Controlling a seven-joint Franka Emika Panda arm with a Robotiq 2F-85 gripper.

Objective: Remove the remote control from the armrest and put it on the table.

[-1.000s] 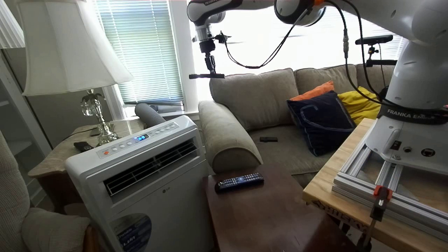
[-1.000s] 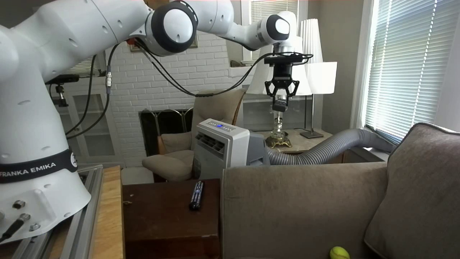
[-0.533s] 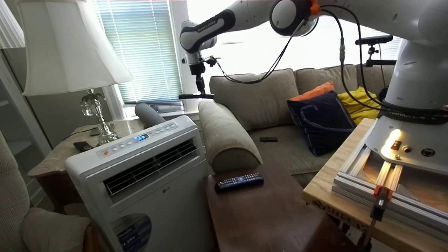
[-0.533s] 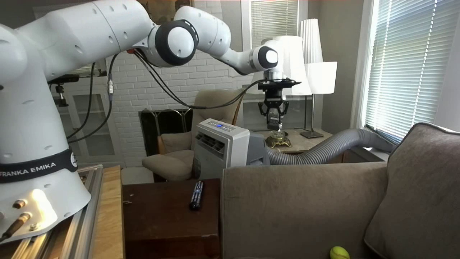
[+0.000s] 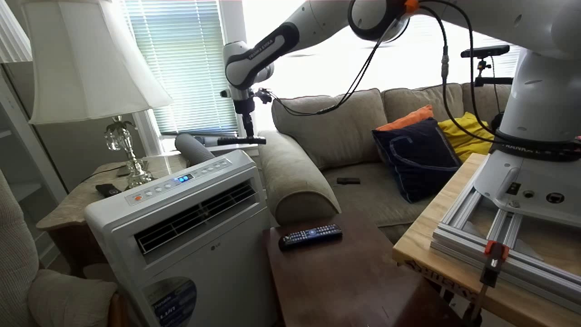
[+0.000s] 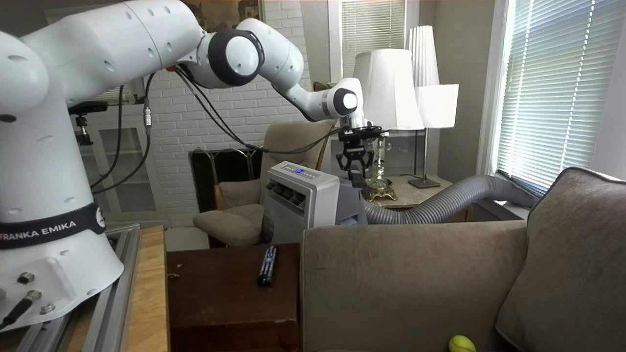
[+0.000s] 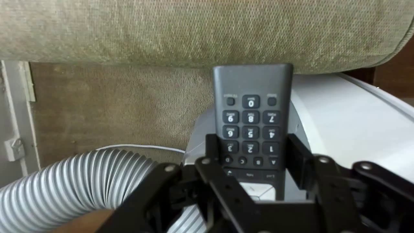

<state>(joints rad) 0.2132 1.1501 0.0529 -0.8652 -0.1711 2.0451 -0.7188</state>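
Observation:
My gripper [image 7: 252,145] is shut on the remote control [image 7: 250,82], a slim black bar with number keys and a silver pad. The fingers press its two long sides. In an exterior view, the gripper [image 5: 249,135] holds the remote control [image 5: 233,141] level in the air, behind the air conditioner and left of the armrest. The gripper also shows in an exterior view [image 6: 356,168], above the air conditioner's rear. The tan armrest [image 5: 295,175] is also in the wrist view [image 7: 207,29], beyond the remote's far end. The dark-brown table [image 5: 336,281] stands in front of the armrest; it also shows here [image 6: 225,298].
A remote with a bluish face [image 5: 311,235] lies on the table. A white air conditioner [image 5: 218,254] with a grey hose [image 6: 440,200] stands beside the table and armrest. A lamp [image 5: 91,63] stands behind it. A small black object [image 5: 348,180] lies on the sofa seat.
My gripper has moved down and to the left in both exterior views, carrying the remote control toward the air conditioner side. It keeps its hold. The table and bluish-faced remote have not moved.

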